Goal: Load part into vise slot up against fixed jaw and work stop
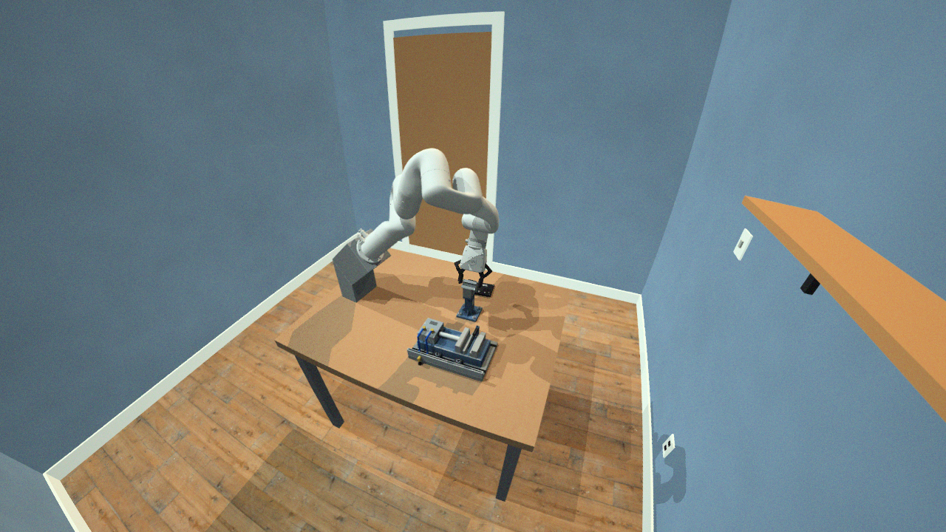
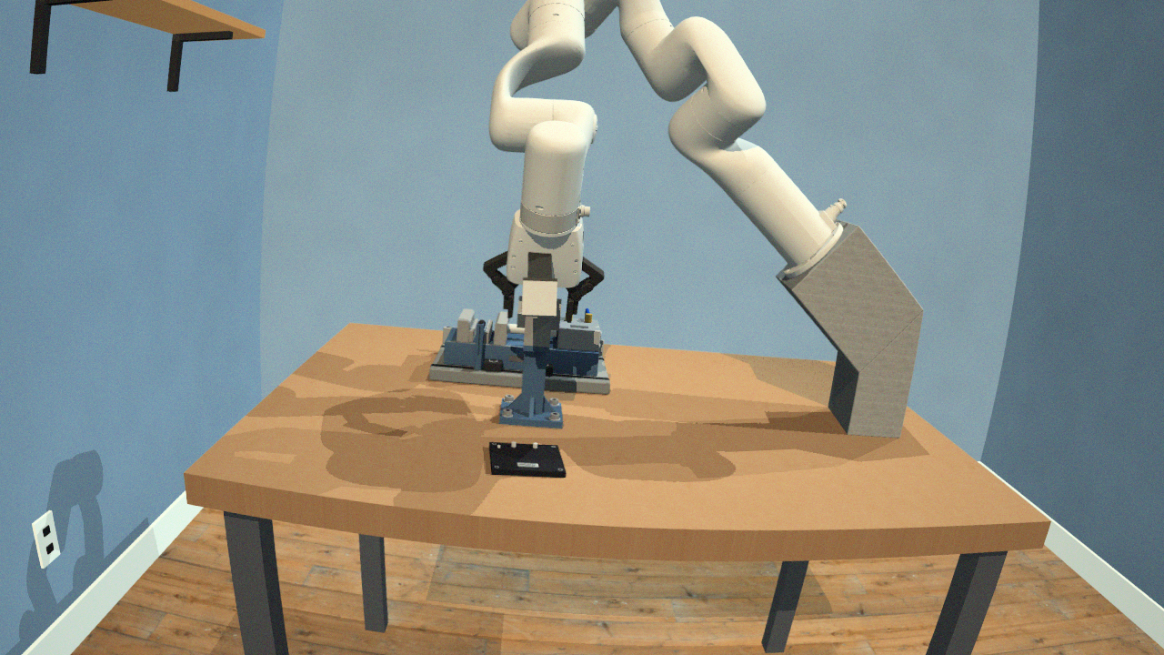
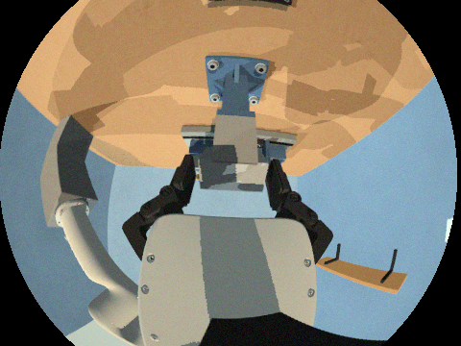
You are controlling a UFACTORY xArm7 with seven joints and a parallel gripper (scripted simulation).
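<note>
vise partly hidden behind V-block

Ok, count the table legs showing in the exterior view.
4: near-left leg, far-left leg, far-right leg, near-right leg, as pictured. None seems hidden.
</note>
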